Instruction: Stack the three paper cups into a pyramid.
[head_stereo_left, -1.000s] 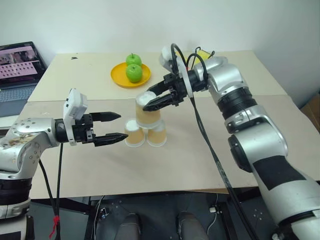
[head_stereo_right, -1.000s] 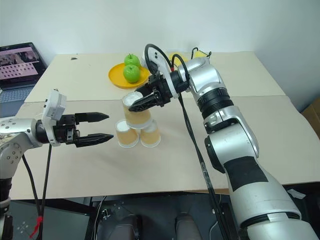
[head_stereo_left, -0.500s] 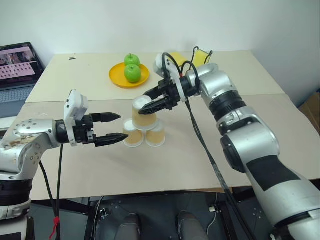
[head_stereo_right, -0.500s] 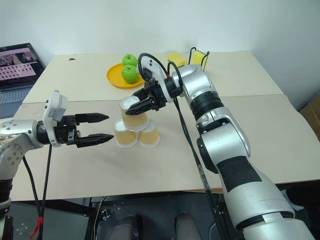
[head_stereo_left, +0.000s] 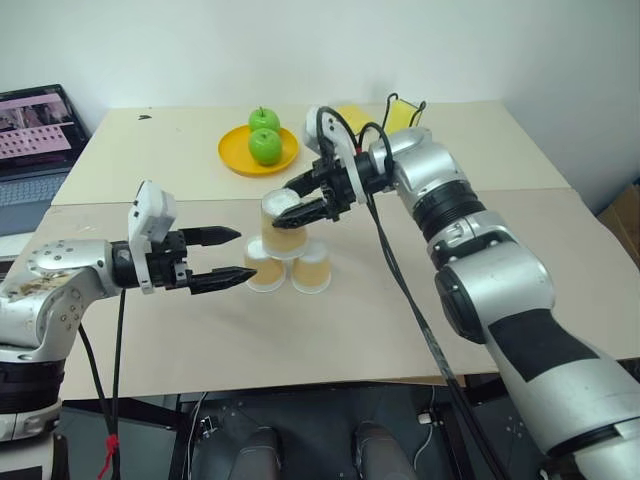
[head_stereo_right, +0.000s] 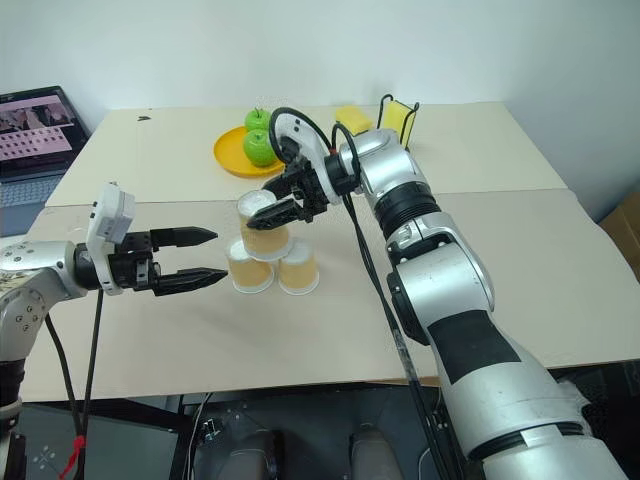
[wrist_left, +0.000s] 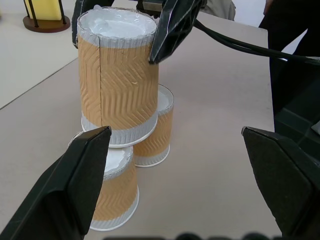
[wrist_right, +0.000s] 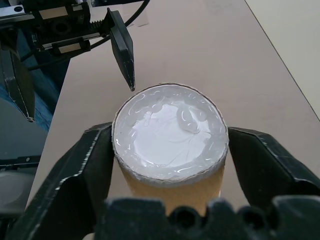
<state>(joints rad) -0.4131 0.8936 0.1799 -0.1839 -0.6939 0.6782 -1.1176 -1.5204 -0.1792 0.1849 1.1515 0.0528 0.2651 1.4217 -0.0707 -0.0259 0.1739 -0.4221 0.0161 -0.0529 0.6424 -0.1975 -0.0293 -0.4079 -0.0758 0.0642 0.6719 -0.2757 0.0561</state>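
My right gripper (wrist_right: 170, 150) still has its fingers closed around the top cup (head_stereo_left: 283, 223), and that cup rests on the two base cups (head_stereo_left: 290, 272), so I judge the pyramid built. My left gripper (head_stereo_left: 228, 254) waits open just beside it.

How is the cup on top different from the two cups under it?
The top cup rests on the two bottom cups, while those stand on the table. The top cup sits between the right gripper's black fingers, which flank its top; nothing is around the bottom cups. The top cup stands alone up high; the bottom cups stand side by side. All three are alike: orange-tan, upside down, white bases up.
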